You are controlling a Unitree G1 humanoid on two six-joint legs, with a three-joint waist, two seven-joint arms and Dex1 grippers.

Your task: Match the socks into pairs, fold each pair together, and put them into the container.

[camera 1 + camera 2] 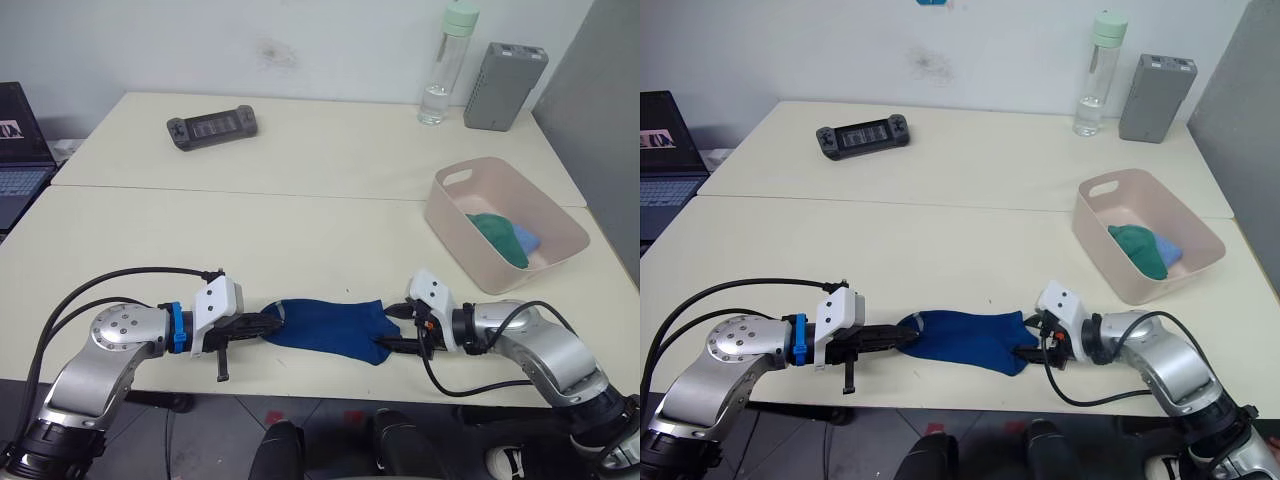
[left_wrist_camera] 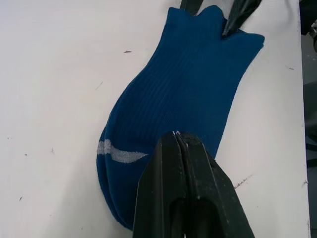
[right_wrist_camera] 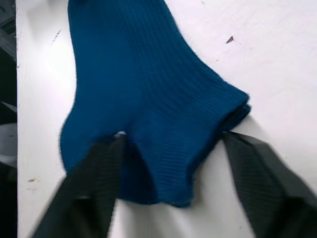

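Left gripper [image 1: 268,324] pinched tight on the toe of the dark blue socks [image 1: 335,328] flat on the worktop [image 1: 300,215], right gripper [image 1: 396,328] spread wide astride the cuff, apparently lining up the fold, container [image 1: 455,230] waiting far right.

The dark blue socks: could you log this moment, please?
dark royal blue fabric socks flat on table | left pincer shut on toe | right pincer open at cuff

Before you, a cream desk [image 1: 300,230] carries dark blue socks [image 1: 330,327], pink container [image 1: 500,270], game controller [image 1: 212,128], water bottle [image 1: 447,65], grey box [image 1: 505,86].
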